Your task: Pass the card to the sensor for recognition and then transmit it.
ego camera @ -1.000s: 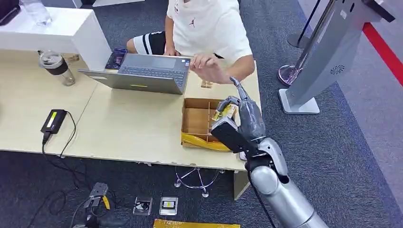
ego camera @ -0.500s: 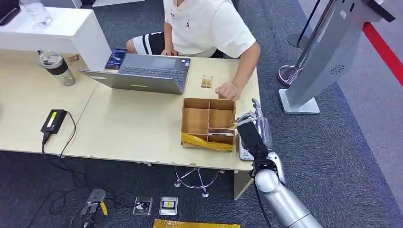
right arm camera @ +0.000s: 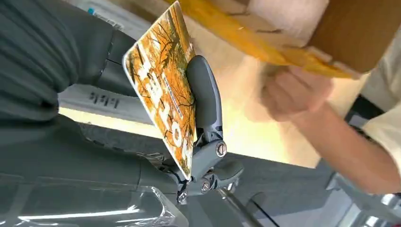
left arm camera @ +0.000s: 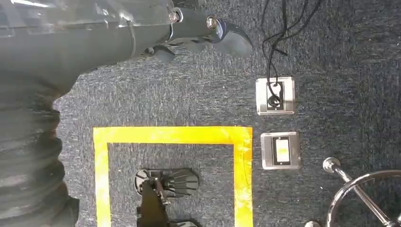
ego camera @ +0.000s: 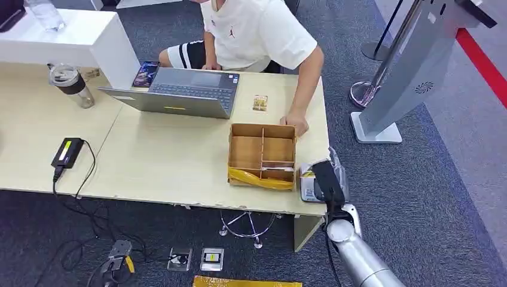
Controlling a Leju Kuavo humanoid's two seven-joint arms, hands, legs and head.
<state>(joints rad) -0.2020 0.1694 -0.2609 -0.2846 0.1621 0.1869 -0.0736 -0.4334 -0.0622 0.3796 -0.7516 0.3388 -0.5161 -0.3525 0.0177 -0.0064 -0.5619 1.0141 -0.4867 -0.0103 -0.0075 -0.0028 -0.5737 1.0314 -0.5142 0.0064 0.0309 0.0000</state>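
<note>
Right hand (right arm camera: 189,142) pinched card (right arm camera: 163,90) face-out, likely for sensor (ego camera: 309,184) just below on worktop (ego camera: 161,155) edge. Divided box (ego camera: 262,155) beside. Left hand (left arm camera: 189,33) hung slack, holding nothing.

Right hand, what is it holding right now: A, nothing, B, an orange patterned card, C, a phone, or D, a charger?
B: the right wrist view shows the right hand pinching an orange patterned card between its fingers, near the cardboard box.
</note>
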